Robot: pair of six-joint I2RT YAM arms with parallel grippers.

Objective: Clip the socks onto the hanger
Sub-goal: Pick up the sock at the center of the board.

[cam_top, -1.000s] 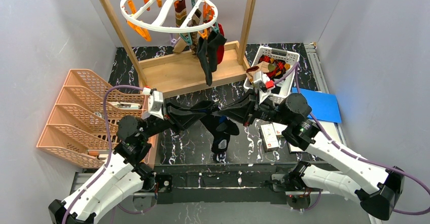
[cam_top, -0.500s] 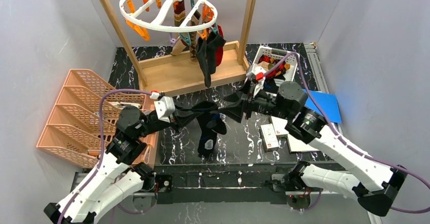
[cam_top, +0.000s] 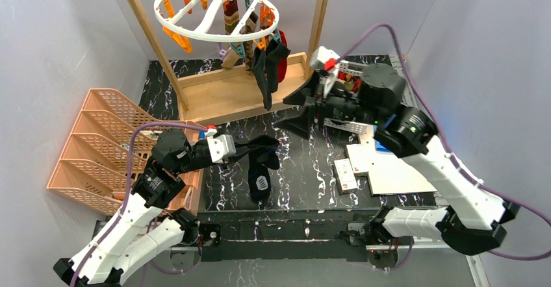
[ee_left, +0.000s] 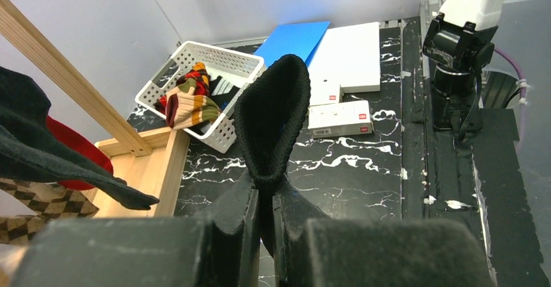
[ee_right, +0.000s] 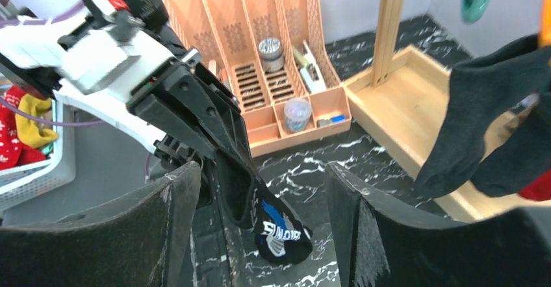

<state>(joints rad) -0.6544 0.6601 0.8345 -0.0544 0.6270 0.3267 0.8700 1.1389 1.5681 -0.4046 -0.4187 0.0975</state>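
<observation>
My left gripper [cam_top: 258, 149] is clenched on a dark sock [cam_top: 260, 178], and the left wrist view shows the two fingers pressed together on the fabric with no gap. The pinch sits just below the cuff. The cuff pokes out past the fingertips as an open loop, while the foot hangs down with a white and blue logo near the toe. The sock hangs over the black marbled table [cam_top: 312, 170], about midway along its width and towards the near edge. I cannot tell whether the toe touches the surface.

My right gripper [cam_top: 294, 112] is released, with its fingers spread wide and nothing between them. It is raised over the far right part of the table, beside the right post of the wooden frame [cam_top: 234, 93]. It is well apart from the held sock, which lies lower down and nearer to me. The right wrist view looks down between the fingers at the left gripper and the logo toe.

The hanger [cam_top: 206, 37] hangs from the frame's top bar at the far edge, above and beyond both grippers. A black sock [cam_top: 263, 73], an argyle sock [cam_top: 230, 15] and a red sock [cam_top: 283, 56] are clipped to it. The white basket [ee_left: 190, 45] at the far right holds more socks [ee_left: 188, 99].
</observation>
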